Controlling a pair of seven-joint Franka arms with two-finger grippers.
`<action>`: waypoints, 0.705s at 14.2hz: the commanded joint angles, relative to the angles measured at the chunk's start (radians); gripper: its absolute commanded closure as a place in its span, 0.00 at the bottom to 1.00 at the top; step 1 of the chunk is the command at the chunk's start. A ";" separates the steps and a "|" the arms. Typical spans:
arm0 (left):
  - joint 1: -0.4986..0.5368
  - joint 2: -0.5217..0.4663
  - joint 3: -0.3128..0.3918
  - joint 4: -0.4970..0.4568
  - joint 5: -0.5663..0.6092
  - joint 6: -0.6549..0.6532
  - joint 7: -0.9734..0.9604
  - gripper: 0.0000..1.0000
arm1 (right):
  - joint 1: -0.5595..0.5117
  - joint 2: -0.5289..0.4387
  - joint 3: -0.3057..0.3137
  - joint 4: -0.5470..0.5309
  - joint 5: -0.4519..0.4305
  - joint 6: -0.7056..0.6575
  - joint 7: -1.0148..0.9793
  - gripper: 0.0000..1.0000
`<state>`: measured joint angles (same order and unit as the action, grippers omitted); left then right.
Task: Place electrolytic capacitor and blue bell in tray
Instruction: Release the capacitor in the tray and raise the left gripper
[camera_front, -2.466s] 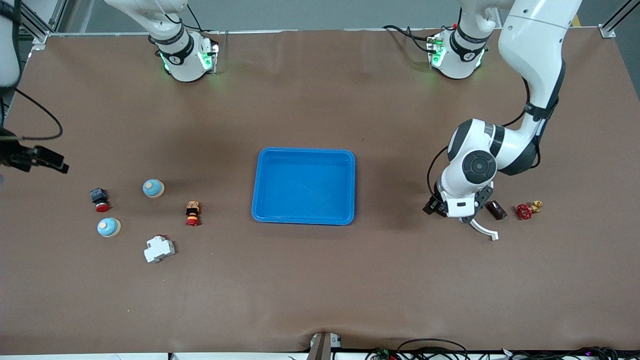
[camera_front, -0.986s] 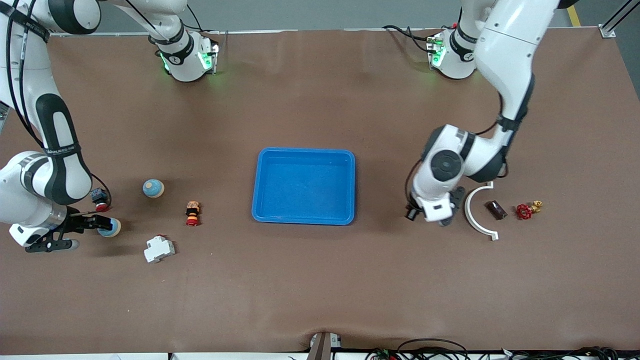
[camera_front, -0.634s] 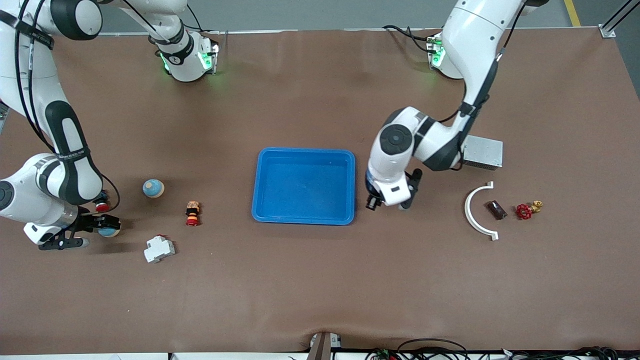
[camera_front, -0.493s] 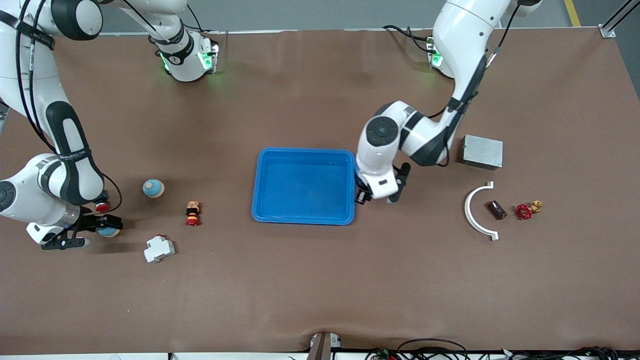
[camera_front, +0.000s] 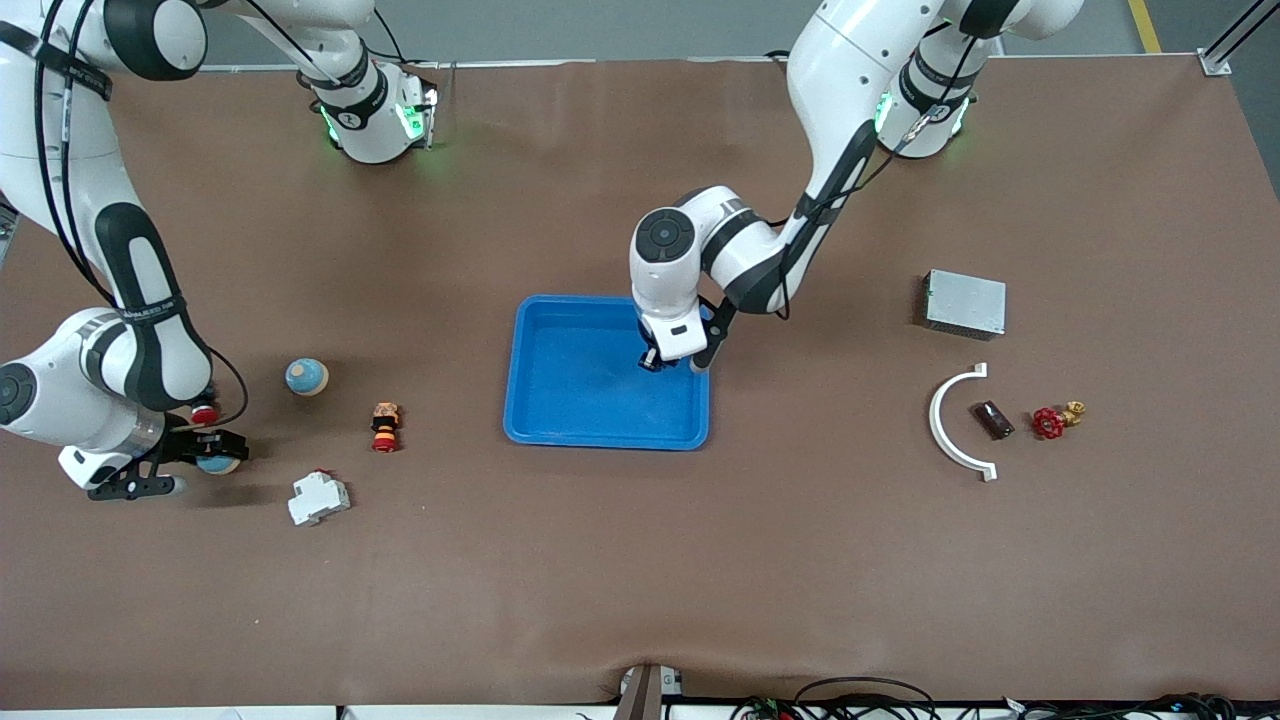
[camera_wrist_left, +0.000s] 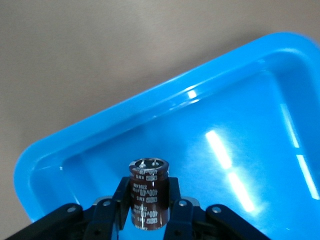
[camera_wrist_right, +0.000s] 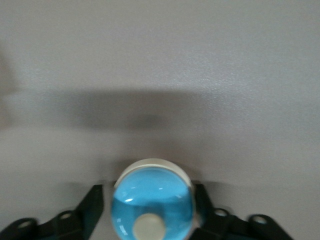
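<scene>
The blue tray (camera_front: 585, 395) lies mid-table. My left gripper (camera_front: 661, 361) hangs over the tray corner nearest the left arm's base, shut on the electrolytic capacitor (camera_wrist_left: 148, 192), a dark brown cylinder with white print held on its side above the tray (camera_wrist_left: 235, 115) floor. At the right arm's end of the table, my right gripper (camera_front: 203, 463) is down at the table with its fingers against both sides of a blue bell (camera_wrist_right: 152, 202), a blue dome with a cream button. The bell (camera_front: 218, 464) rests on the table. A second blue bell (camera_front: 306, 377) stands farther from the front camera.
Near the right gripper are a red-capped push button (camera_front: 204, 413), an orange and red button (camera_front: 385, 427) and a white breaker (camera_front: 318, 497). At the left arm's end lie a grey metal box (camera_front: 964, 303), a white curved piece (camera_front: 948, 440), a small dark part (camera_front: 992, 420) and a red valve (camera_front: 1050, 423).
The left arm has carried the capacitor from beside the white curved piece to over the tray. The right gripper's fingers have closed in on the blue bell.
</scene>
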<state>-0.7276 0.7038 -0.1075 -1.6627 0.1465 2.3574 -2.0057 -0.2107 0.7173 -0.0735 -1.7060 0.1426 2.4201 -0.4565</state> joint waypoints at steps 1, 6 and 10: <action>0.002 -0.004 0.012 0.031 0.025 -0.081 -0.004 0.00 | 0.010 -0.016 0.001 -0.007 0.017 -0.009 -0.007 1.00; 0.072 -0.091 0.019 0.041 0.027 -0.181 0.051 0.00 | 0.042 -0.041 0.000 0.015 0.015 -0.067 0.009 1.00; 0.192 -0.164 0.020 0.031 0.028 -0.324 0.214 0.00 | 0.114 -0.137 -0.005 0.043 0.009 -0.274 0.189 1.00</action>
<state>-0.5820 0.5854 -0.0841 -1.6056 0.1532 2.1037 -1.8632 -0.1363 0.6642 -0.0714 -1.6470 0.1426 2.2283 -0.3470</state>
